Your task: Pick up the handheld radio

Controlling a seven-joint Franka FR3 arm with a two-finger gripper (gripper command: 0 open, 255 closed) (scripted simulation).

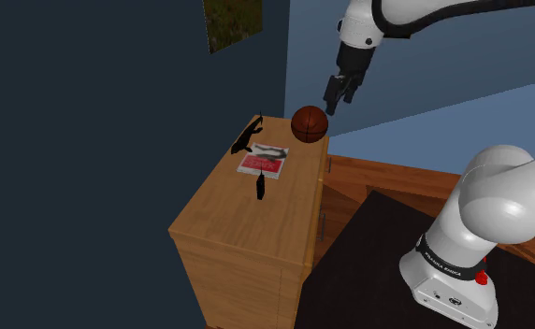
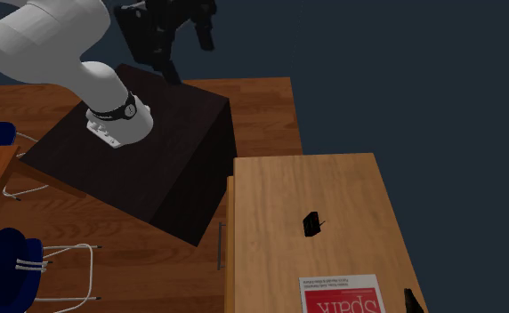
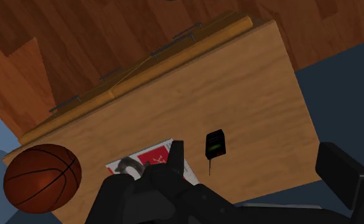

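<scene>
Shoulder view is showing, nearest, the dark box stand (image 1: 368, 262) at 5 o'clock, with the white arm (image 1: 499, 201) rising from it. Beyond it the light wooden cabinet (image 1: 228, 234) is standing, and the small black handheld radio (image 1: 260, 187) with a thin aerial is lying on its top, near the middle. At 12 o'clock from the radio the red and white magazine (image 1: 264, 161) is lying flat, and at 11 o'clock from that a black angular object (image 1: 247, 138) is resting by the far edge. The brown-orange basketball (image 1: 310, 123) is showing at the far corner, at 2 o'clock from the magazine. The black two-finger gripper (image 1: 339, 98) is hanging in the air, well apart from the radio. Wrist view is showing its fingers (image 3: 340, 175) standing wide apart and gripping nothing, with the radio lying on the wood between them, untouched.
</scene>
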